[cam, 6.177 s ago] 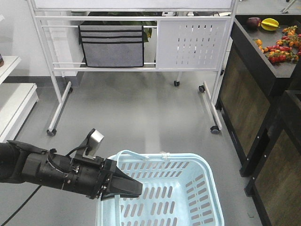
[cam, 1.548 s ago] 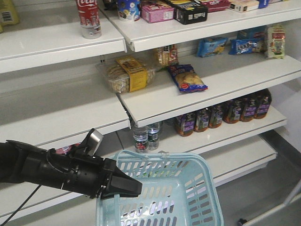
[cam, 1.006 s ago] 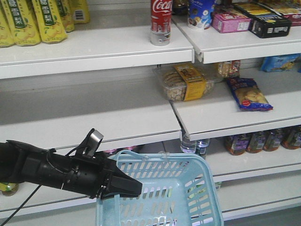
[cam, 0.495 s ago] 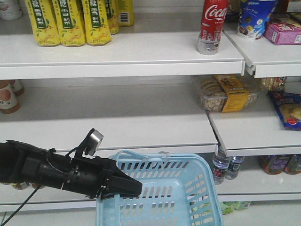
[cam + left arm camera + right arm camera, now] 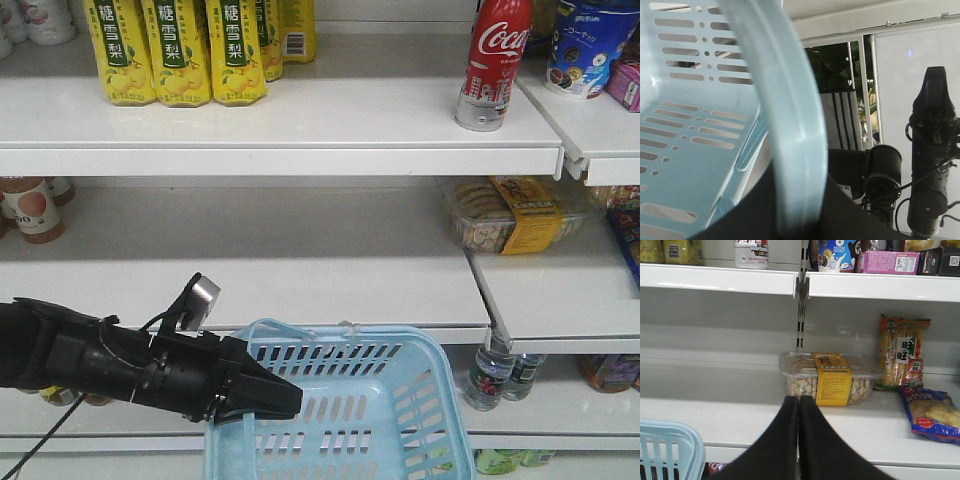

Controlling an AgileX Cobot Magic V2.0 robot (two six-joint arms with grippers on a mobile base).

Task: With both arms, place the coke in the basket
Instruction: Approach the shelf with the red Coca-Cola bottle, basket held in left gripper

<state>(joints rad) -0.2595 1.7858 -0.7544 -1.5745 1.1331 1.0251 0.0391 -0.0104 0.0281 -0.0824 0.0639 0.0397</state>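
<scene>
The white shelving [image 5: 300, 120] fills the front view. At 6 o'clock the basket [image 5: 390, 335] sits mouth up, open to receive a bottle. It is held there by the left gripper [image 5: 283, 400], which reaches in from 9 o'clock and is clamped on its near-left rim (the wrist view shows that rim running into the black jaws). The coke [image 5: 497, 60] stands upright on the top shelf, at about 1 o'clock from the basket, untouched. The right gripper [image 5: 799, 412] has its fingers pressed together on nothing and points toward a clear snack box [image 5: 830, 377]. It would need to part them before taking the bottle.
</scene>
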